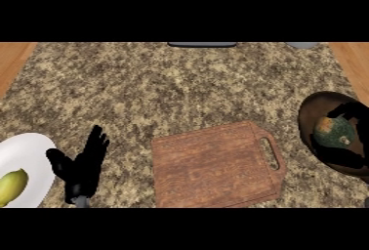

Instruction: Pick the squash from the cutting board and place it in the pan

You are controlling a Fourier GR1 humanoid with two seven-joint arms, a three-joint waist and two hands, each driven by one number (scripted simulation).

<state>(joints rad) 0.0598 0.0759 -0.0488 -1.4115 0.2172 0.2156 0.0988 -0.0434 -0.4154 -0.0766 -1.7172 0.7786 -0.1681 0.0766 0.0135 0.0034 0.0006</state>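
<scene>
Head view, looking steeply down on a speckled stone worktop (pixel 180 88) bordered left and right by strips of light wood.

Count of things: one cutting board, one pan, one squash, one plate, one yellow-green fruit, two hands.

Centre: a brown wooden cutting board (pixel 213 166), lying flat and slightly turned, with its handle slot toward the right. Its surface carries nothing.

Right edge: a dark round pan (pixel 308 114), partly cut off by the picture's border and set just beside the board's handle end without touching it. The squash (pixel 331 134), mottled green with an orange patch, lies inside the pan, well clear of the board.

The right hand (pixel 353 111) shows as a black shape over the pan, both above and below the squash. Black hand and dark pan merge here, so whether it has hold of the squash cannot be told.

Lower left: the left hand (pixel 83 161) rests open above the worktop, fingers (pixel 95 141) straight and pointing up the picture, thumb spread to the left, holding nothing. It is well apart from the squash, with the whole board between them.

Left edge: a white plate (pixel 29 151), partly out of view, bearing the yellow-green fruit (pixel 10 187) near its lower rim.

Top edge: a dark grey object (pixel 202 44), only its edge visible.
</scene>
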